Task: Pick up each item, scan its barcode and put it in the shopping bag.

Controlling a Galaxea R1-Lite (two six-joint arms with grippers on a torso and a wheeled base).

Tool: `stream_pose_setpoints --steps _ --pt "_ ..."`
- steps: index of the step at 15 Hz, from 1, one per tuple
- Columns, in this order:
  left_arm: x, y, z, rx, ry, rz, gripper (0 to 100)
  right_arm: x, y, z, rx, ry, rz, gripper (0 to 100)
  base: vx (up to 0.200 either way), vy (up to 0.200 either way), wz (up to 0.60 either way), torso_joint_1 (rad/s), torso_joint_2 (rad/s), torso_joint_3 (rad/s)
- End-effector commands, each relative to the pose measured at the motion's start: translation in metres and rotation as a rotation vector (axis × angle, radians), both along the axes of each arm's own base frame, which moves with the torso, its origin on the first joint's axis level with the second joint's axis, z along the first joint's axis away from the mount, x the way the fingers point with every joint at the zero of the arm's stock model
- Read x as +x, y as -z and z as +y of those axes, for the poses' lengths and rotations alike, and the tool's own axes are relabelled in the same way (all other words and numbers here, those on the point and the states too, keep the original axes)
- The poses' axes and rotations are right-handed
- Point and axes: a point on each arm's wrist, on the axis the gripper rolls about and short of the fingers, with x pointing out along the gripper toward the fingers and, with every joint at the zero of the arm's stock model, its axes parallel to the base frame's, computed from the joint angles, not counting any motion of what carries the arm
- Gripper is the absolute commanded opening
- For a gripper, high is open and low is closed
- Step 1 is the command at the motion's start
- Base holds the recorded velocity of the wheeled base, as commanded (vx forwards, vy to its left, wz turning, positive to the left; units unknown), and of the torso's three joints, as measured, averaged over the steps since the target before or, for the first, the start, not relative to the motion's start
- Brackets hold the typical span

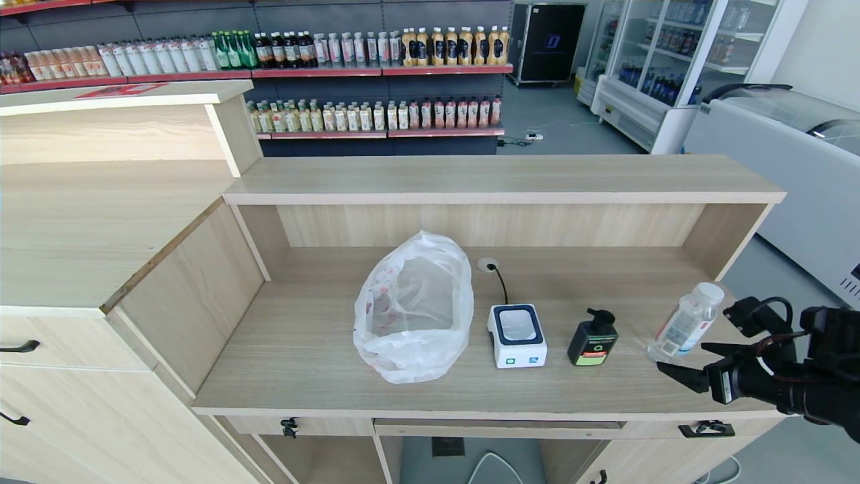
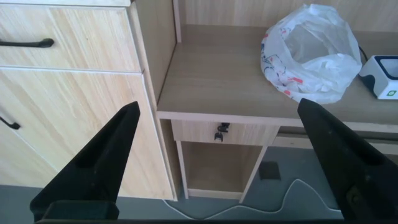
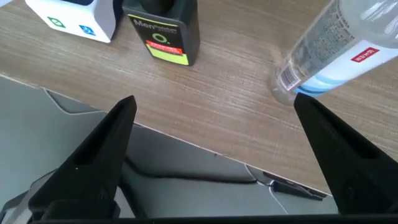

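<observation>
A: Which step are we at?

B: The first pick, we think. The white crumpled plastic shopping bag [image 1: 413, 306] looks empty and stands open just left of the white box scanner with blue trim [image 1: 516, 334]. Both items are on the light wooden counter [image 1: 302, 376], on the scanner's right side.

A: Which items, and where exactly?

B: The dark green pump bottle [image 1: 592, 339] is just beside the scanner. The clear plastic bottle with white cap [image 1: 685, 323] is farther right, approx. at the counter end.

A: And the grippers?

B: The right gripper [image 1: 695, 363] has its fingers spread wide and holds nothing. It is near the clear bottle, at the counter's front edge. The left gripper [image 2: 217, 107] is also spread and empty. It is high, past the bag, well apart from the scanner.

A: The next move?

B: In our view the right arm goes fwd., brings its fingers around the dark green pump bottle and closes on it. Then the barcode must face the scanner window before the bottle goes into the bag.
</observation>
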Motion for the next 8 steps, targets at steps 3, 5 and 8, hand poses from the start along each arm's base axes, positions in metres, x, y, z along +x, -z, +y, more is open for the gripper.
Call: stream_pose_setpoints --steps 3,5,8 --pt "0.0 0.0 0.0 0.0 0.0 0.0 100 0.014 0.027 0.013 0.044 -0.086 0.053 100 0.0 0.0 0.0 0.0 0.0 0.0" --pt "0.0 0.0 0.0 0.0 0.0 0.0 100 0.026 0.034 0.013 0.04 -0.096 0.033 100 0.0 0.0 0.0 0.0 0.0 0.0" --pt "0.0 0.0 0.0 0.0 0.0 0.0 100 0.043 0.037 0.011 0.051 -0.121 -0.003 100 0.0 0.0 0.0 0.0 0.0 0.0"
